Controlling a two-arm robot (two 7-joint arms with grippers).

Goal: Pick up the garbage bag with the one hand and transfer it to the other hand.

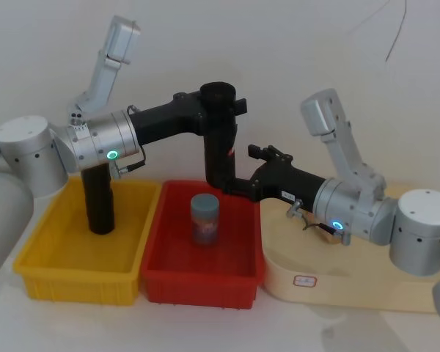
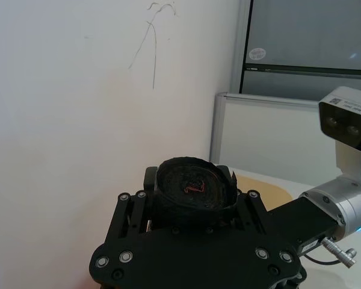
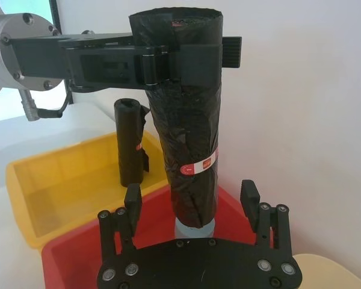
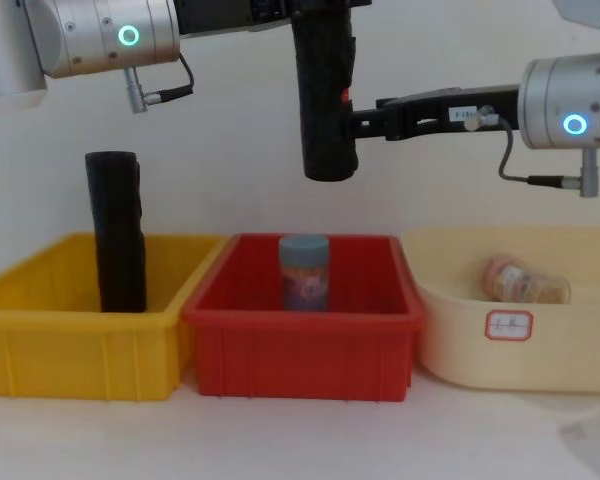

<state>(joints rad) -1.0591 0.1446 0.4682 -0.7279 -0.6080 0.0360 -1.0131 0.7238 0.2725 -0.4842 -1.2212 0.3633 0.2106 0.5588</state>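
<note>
Three bins point(image 4: 300, 345) on white table point(image 4: 280, 440), white wall behind

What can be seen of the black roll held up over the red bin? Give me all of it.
The tall matte-black roll of garbage bags is a wrinkled plastic cylinder, tightly wound, with a small red-and-white label on its lower half. It hangs upright in the air above the red plastic bin. The teal-ringed left claw is clamped round its top end. The blue-ringed right claw stands open on either side of its lower end, not yet closed on it.
</note>
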